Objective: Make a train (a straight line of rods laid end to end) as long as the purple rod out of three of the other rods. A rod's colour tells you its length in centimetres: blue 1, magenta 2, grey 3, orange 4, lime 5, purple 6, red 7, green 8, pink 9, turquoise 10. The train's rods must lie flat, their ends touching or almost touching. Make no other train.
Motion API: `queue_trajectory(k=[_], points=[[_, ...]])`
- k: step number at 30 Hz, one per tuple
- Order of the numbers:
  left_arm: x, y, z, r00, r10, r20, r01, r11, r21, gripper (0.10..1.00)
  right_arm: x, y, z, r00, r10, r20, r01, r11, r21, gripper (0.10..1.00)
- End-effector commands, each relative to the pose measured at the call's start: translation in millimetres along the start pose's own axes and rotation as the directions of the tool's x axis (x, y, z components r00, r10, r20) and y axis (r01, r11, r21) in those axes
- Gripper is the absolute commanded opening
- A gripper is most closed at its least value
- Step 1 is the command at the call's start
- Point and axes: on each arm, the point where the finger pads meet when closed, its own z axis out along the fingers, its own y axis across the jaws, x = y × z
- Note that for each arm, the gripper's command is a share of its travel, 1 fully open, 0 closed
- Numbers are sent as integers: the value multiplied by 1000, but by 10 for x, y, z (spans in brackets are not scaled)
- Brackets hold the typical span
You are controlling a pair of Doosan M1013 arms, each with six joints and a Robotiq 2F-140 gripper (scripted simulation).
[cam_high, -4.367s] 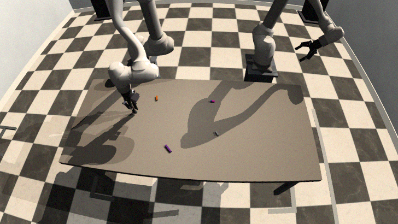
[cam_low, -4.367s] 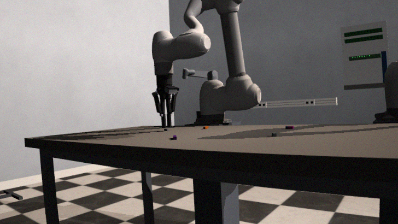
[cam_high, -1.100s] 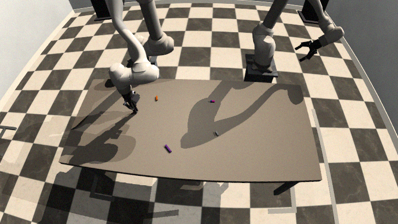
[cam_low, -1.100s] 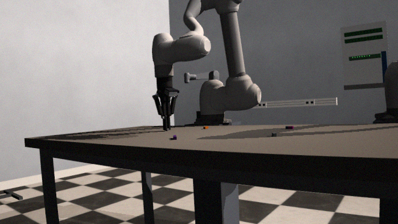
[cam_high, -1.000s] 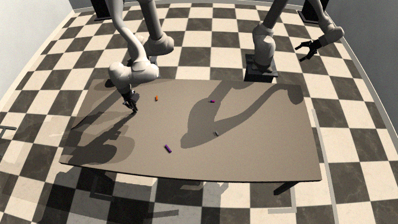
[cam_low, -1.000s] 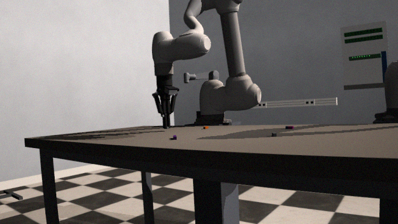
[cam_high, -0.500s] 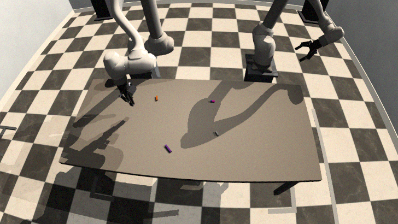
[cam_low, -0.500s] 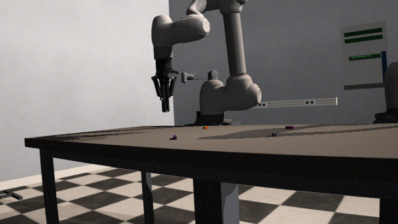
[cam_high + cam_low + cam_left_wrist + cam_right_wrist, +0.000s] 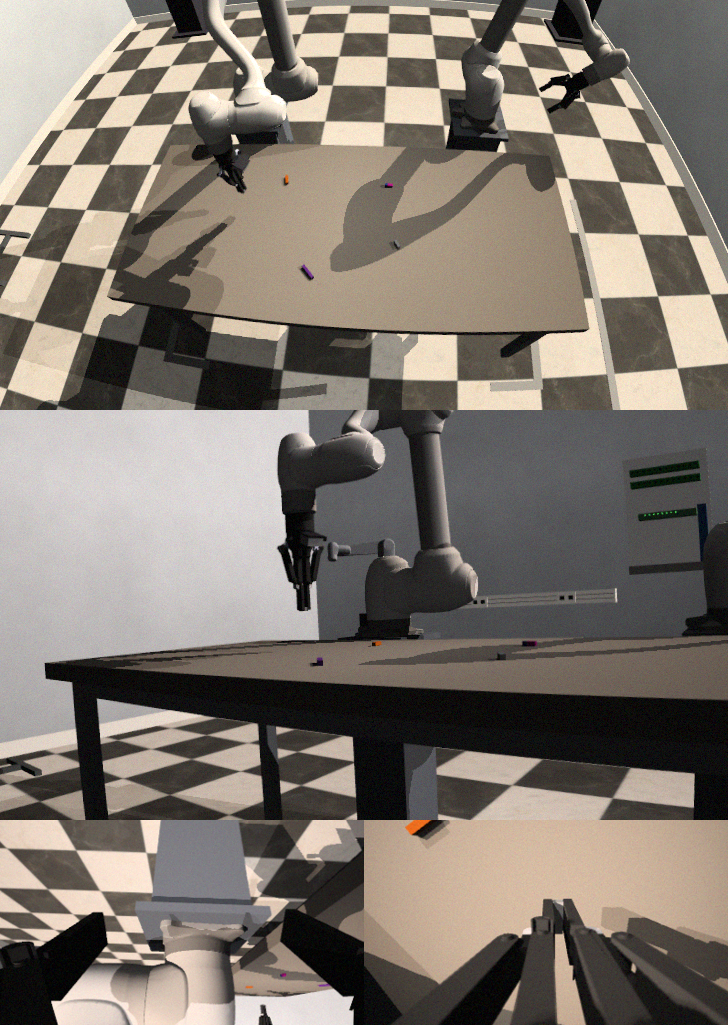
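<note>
My right gripper (image 9: 240,188) (image 9: 303,606) (image 9: 557,912) is shut on a short grey rod (image 9: 559,904), above the table's back left in the top view. The rod is mostly hidden between the fingertips. My left gripper (image 9: 546,99) (image 9: 194,926) is open and empty, off the table. An orange rod (image 9: 286,179) (image 9: 376,643) (image 9: 418,826) lies right of my right gripper. A magenta rod (image 9: 390,185) (image 9: 532,643) and a small blue rod (image 9: 386,184) lie end to end. Another grey rod (image 9: 396,244) (image 9: 501,656) and the purple rod (image 9: 307,271) (image 9: 319,661) lie nearer the front.
All the loose rods lie flat on the brown table (image 9: 458,285) (image 9: 585,674). Arm shadows cross it. The left arm's grey pedestal (image 9: 476,133) (image 9: 201,866) stands behind its back edge. The left arm reaches out over the floor to the right in the top view.
</note>
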Motion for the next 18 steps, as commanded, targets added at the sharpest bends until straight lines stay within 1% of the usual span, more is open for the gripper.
queue_trajectory(k=[1, 2, 6, 8, 9, 18], points=[[0, -1, -5, 1000, 0, -1, 0, 1000, 0, 1000, 300, 9, -25, 1000, -13, -1, 13, 1000, 0, 124], [0, -1, -5, 1000, 0, -1, 0, 1000, 0, 1000, 461, 5, -35, 1000, -20, -1, 20, 1000, 0, 124], [0, -1, -5, 1000, 0, -1, 0, 1000, 0, 1000, 763, -16, -51, 999, -32, -1, 32, 999, 0, 124], [0, -1, -5, 1000, 0, -1, 0, 1000, 0, 1000, 763, -16, -51, 999, -32, -1, 32, 999, 0, 124], [0, -1, -5, 1000, 0, -1, 0, 1000, 0, 1000, 1009, -46, -63, 999, -42, -1, 42, 999, 0, 124], [0, -1, -5, 1000, 0, -1, 0, 1000, 0, 1000, 1725, -201, -88, 997, -72, -1, 72, 997, 0, 124]])
